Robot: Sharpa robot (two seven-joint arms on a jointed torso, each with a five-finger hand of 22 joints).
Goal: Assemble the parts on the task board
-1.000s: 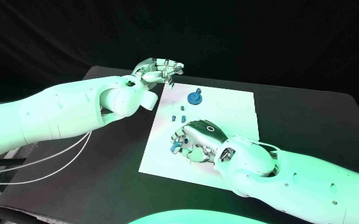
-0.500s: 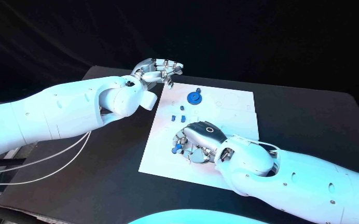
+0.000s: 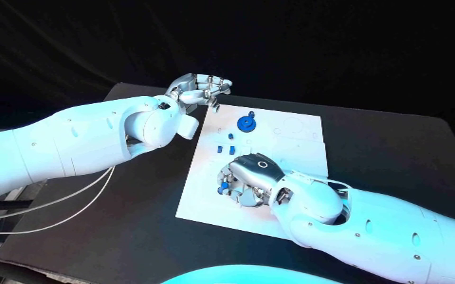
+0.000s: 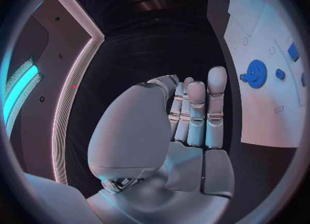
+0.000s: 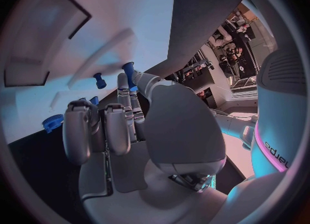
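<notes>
The white task board (image 3: 296, 144) lies mid-table. A blue gear (image 3: 246, 123) stands on its far left part, with a small blue peg (image 3: 251, 114) beside it and small blue parts (image 3: 231, 138) nearer me. My right hand (image 3: 250, 176) is held above the board's near left part. In the right wrist view its thumb and a finger pinch a blue peg (image 5: 128, 72), with another peg (image 5: 98, 79) and a blue toothed piece (image 5: 53, 122) close by on the board (image 5: 97, 22). My left hand (image 3: 199, 91) hovers above the board's far left corner, holding nothing, its fingers (image 4: 197, 110) side by side.
The black table (image 3: 142, 198) runs round the board. My left forearm (image 3: 104, 136) stretches along the board's left side and my right forearm (image 3: 360, 221) covers its near right corner. The gear (image 4: 256, 73) and board (image 4: 268, 123) also lie to the right of the left hand.
My right hand has shifted slightly over the small parts at the board's near left. The left hand has stayed in place.
</notes>
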